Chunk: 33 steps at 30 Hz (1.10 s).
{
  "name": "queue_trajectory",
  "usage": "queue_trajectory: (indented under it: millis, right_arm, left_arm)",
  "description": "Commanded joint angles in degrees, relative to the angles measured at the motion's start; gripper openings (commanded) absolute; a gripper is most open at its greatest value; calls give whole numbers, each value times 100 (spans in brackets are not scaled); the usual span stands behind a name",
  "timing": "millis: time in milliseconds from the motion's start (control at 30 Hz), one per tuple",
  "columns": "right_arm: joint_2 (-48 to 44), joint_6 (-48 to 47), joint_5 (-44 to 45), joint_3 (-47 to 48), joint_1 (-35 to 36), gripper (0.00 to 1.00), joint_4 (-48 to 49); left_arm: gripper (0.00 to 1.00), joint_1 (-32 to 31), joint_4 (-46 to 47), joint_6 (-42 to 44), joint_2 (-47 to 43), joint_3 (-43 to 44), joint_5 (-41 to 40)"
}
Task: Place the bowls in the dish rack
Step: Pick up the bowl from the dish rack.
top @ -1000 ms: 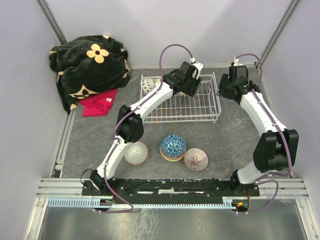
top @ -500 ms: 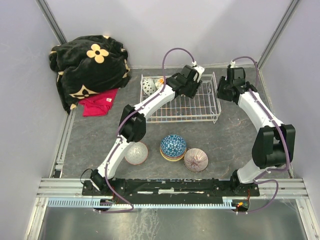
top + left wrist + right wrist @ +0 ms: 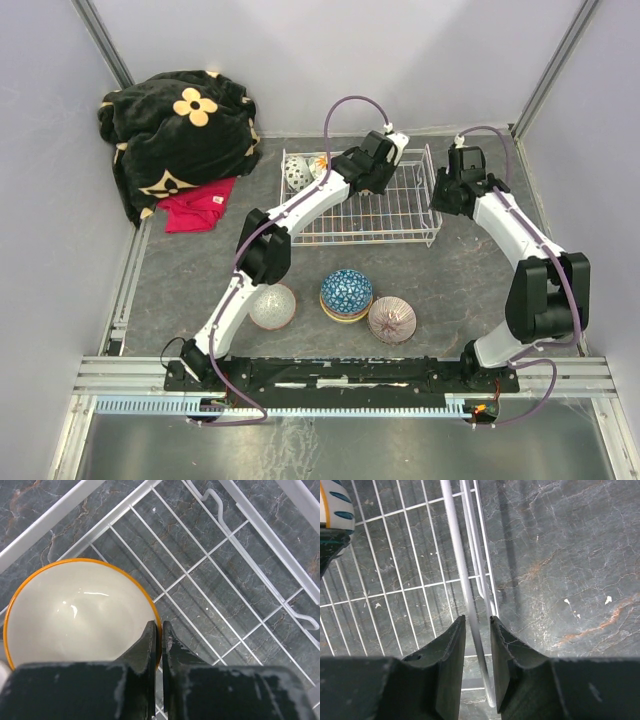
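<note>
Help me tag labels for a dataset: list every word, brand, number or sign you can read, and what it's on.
None readable in any view.
The black blanket carries tan flower motifs, not letters.
The bowls show only patterns.
The dish rack bears no visible label.

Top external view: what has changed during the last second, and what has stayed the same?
The right pincer moved left to the dish rack and now straddles its right side wire. The left pincer closed, just above the orange-rimmed bowl in the rack. The blue bowl and the blanket stayed put.
</note>
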Motion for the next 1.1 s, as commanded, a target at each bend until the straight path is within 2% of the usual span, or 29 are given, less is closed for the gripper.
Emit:
queue_trajectory:
  millis: [0, 267, 467, 767, 1067]
  right_arm:
    - [-380, -18, 36, 2, 133, 34, 28]
    - [-490, -38, 131, 102, 257, 34, -129]
    - [-596, -53, 158, 161, 275, 33, -214]
    - [-681, -78, 113, 300, 316, 33, -302]
    - [-725, -105, 256, 651, 630, 34, -430]
  left_arm:
    - [3, 19, 433, -212, -635, -218, 294]
    - [3, 168, 1142, -922, -1016, -341, 1144]
    - [3, 578, 2395, -1978, -1288, -1074, 2102]
    - [3, 957, 3772, -3187, -1573, -2153, 2685]
    - [3, 988, 5310, -4360, -1610, -2690, 3103]
